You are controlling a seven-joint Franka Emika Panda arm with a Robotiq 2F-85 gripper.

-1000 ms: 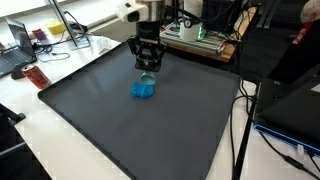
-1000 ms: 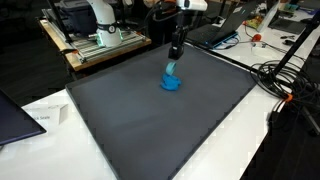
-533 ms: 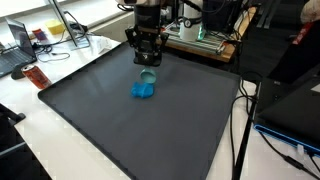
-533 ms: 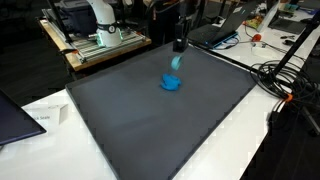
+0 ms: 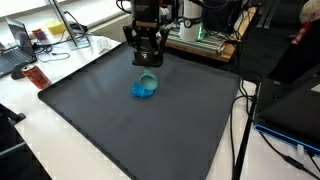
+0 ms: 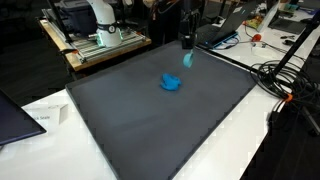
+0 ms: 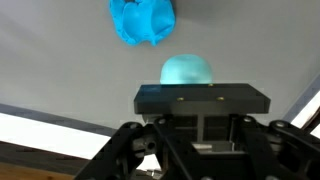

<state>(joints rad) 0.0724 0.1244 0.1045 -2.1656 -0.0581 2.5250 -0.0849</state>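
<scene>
Exterior view: end effector (image 5: 148, 66) hangs over the far part of the dark grey mat (image 5: 130, 130) that covers most of the white table (image 5: 45, 145), fingers pointing down, clenched on a small pale teal round piece (image 5: 148, 78) just under the tips; a bright blue lump (image 5: 143, 91) lies on the mat right below and slightly nearer the camera, overlap in this angle so can't tell the gap between the two; red can (image 5: 33, 77) sits on the table off the mat's edge, cluttered bench with green-lit gear (image 5: 200, 35) behind the arm. Other exterior angle: end effector (image 6: 187, 46) near the far edge of the mat, pale teal round piece (image 6: 188, 58) gripped at its tips and clear of the mat surface; bright blue lump (image 6: 172, 83) rests alone on the mat, near but apart from the held piece, toward the camera and off to one side; cables (image 6: 275, 78) trail past the table's edge, dark laptop corner (image 6: 15, 118) at the frame's left edge. Wrist view: black end effector body fills the bottom, pale teal round piece (image 7: 187, 70) shows as a dome just above the black crossbar, fingertips themselves hidden; bright blue lump (image 7: 141, 20) at the top on the grey mat, crumpled looking, separate from the dome; white table strip (image 7: 40, 125) shows low down
</scene>
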